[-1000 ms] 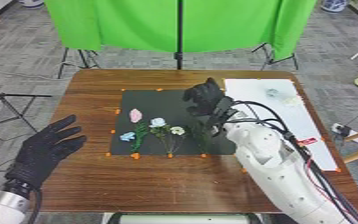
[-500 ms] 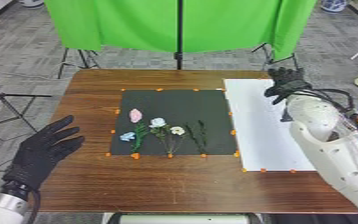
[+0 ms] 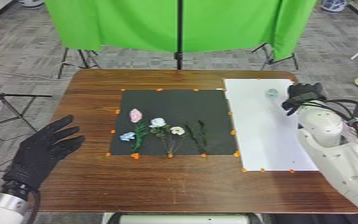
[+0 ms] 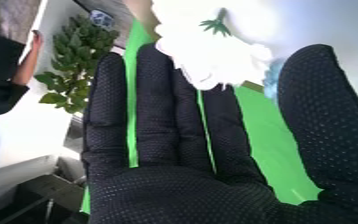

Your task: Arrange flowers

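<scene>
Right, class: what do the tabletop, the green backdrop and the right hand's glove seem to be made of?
Tabletop: wood or wood-look laminate, seemingly smooth, with streaky brown grain.
Green backdrop: probably plain cloth, hanging in soft folds.
Right hand's glove: matt black fabric, perhaps knitted, covered in tiny dots.

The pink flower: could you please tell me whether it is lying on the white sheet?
No, in the head view the pink flower lies on the black mat, left of the white sheet.
</scene>
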You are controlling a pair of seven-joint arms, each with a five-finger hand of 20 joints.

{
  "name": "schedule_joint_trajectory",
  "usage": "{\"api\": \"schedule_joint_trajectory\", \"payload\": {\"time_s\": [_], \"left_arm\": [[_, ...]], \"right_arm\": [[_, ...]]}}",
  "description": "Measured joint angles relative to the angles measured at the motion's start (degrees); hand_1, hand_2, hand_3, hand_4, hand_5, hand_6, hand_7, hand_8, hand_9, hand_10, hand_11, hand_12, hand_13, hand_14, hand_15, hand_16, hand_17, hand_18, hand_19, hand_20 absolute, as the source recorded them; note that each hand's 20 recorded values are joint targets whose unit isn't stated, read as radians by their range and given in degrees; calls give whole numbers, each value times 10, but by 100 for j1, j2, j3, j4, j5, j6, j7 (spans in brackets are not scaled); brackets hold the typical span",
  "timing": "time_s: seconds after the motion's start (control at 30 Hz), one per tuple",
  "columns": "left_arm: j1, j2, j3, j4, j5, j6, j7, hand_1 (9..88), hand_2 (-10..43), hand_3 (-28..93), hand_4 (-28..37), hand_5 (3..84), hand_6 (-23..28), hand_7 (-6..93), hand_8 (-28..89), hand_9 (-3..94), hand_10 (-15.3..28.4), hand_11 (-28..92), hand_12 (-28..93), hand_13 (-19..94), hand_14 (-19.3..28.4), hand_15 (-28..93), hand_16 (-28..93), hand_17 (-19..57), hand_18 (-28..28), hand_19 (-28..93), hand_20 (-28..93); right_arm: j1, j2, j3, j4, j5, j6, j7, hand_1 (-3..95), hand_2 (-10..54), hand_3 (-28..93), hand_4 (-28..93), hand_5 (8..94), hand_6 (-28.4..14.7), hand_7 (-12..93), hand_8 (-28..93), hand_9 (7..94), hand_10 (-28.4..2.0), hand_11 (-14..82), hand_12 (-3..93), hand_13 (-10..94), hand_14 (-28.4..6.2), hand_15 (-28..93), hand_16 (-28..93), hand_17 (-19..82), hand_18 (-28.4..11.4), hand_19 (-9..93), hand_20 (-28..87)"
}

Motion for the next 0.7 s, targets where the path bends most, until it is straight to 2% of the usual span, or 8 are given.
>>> {"api": "schedule_joint_trajectory", "payload": {"time_s": [0.1,0.13,0.17,0.2,0.23,0.3,0.53,0.7], "left_arm": [[-2,7,0,2,0,-3,-5,261,1,711,-262,341,20,247,-116,297,129,304,136,268,158,470,-25,-73,233,539,98],[-4,9,0,3,0,-4,-8,261,0,711,-262,341,19,247,-116,297,129,304,136,268,158,470,-25,-73,233,538,97],[-7,11,0,5,0,-4,-11,262,1,711,-262,341,19,247,-116,297,129,304,136,268,158,469,-25,-73,233,538,97],[-12,12,0,7,0,-4,-14,261,1,711,-262,340,19,248,-116,297,129,305,136,268,158,469,-25,-73,233,539,97],[-16,13,-2,7,-1,-4,-18,261,1,711,-261,341,19,247,-116,297,129,304,136,267,159,469,-24,-73,233,539,98],[-26,14,-5,9,-1,-5,-27,261,1,711,-260,341,19,247,-116,297,128,305,137,267,158,469,-24,-74,233,539,98],[-70,47,2,22,-3,-7,-45,261,1,711,-261,341,20,246,-115,298,129,305,135,267,158,469,-24,-74,234,539,99],[-73,57,2,23,-3,-7,-47,262,0,712,-262,341,20,248,-116,297,129,307,136,267,158,469,-24,-73,234,540,99]], "right_arm": [[-12,11,-57,122,-60,313,27,430,-95,833,-283,551,8,355,-209,677,-40,202,239,676,4,283,314,249,-158,750,340],[-12,19,-100,194,-101,552,27,455,-95,821,-283,564,7,405,-179,721,-28,150,283,704,12,261,348,263,-156,754,352],[-18,30,-147,265,-159,825,27,465,-95,818,-283,569,7,427,-169,740,-23,132,298,717,15,255,359,271,-155,758,358],[-27,42,-190,326,-222,1109,27,506,-95,810,-282,595,12,503,-159,800,-13,104,341,768,24,251,395,311,-147,770,384],[-45,50,-215,365,-275,1361,25,531,-95,808,-282,622,11,526,-153,832,-11,109,360,793,28,262,410,333,-144,784,397],[-80,60,-225,376,-322,1588,10,550,-95,804,-282,648,8,539,-149,853,-16,119,386,826,38,282,429,353,-146,798,409],[-178,67,-164,283,-260,1414,-140,557,-95,820,-283,702,3,518,-161,878,-25,126,402,850,29,292,458,369,-146,801,420],[-400,109,-77,-38,-146,1930,-250,555,-95,826,-283,716,2,506,-160,887,-25,125,401,857,28,301,462,371,-147,801,424]]}}
